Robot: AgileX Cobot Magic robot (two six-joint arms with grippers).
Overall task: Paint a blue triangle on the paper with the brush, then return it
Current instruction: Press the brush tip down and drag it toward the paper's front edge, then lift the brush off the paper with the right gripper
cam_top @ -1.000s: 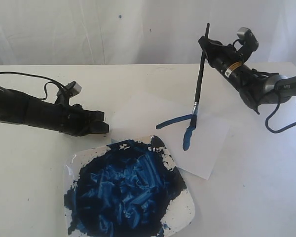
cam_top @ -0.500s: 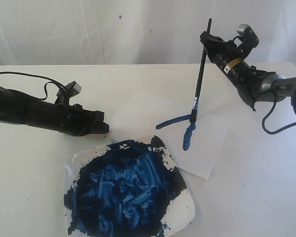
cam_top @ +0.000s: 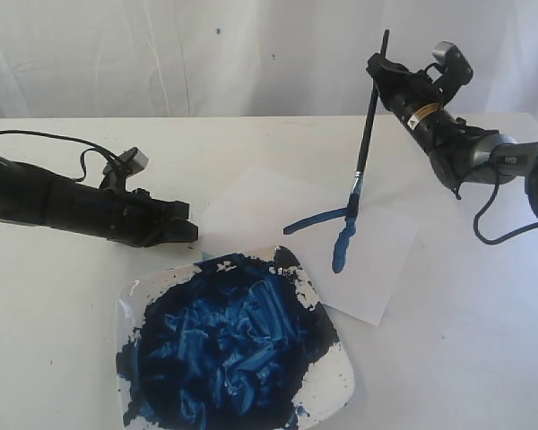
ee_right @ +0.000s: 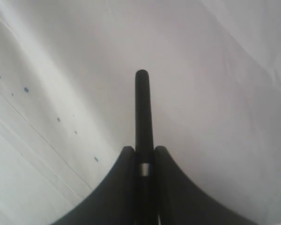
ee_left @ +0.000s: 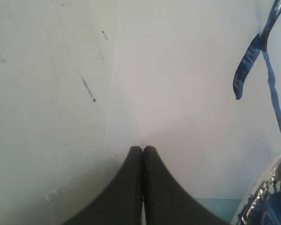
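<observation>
The white paper (cam_top: pixel 251 210) lies in the middle of the table. Two mid-blue strokes (cam_top: pixel 316 219) of the blue triangle meet on it in an open angle; in the left wrist view they are the blue strokes (ee_left: pixel 246 70). The brush (cam_top: pixel 366 125) stands nearly upright, its blue bristles at the point where the strokes meet. My right gripper (cam_top: pixel 377 70) is shut on the upper part of the black handle (ee_right: pixel 142 108), well above the paper. My left gripper (cam_top: pixel 190 231) lies low at the paper's left edge, shut and holding nothing (ee_left: pixel 143 148).
A white square plate (cam_top: pixel 336 381) filled with a dark-blue paint mass sits in front of the paper, and its rim (ee_left: pixel 264 201) is close to my left gripper. A white backdrop hangs behind the table. The table is bare to the right of the paper.
My right gripper has shifted slightly up and to the right, tipping the handle's top that way. The bristles stay at the strokes' corner. The left arm has not moved.
</observation>
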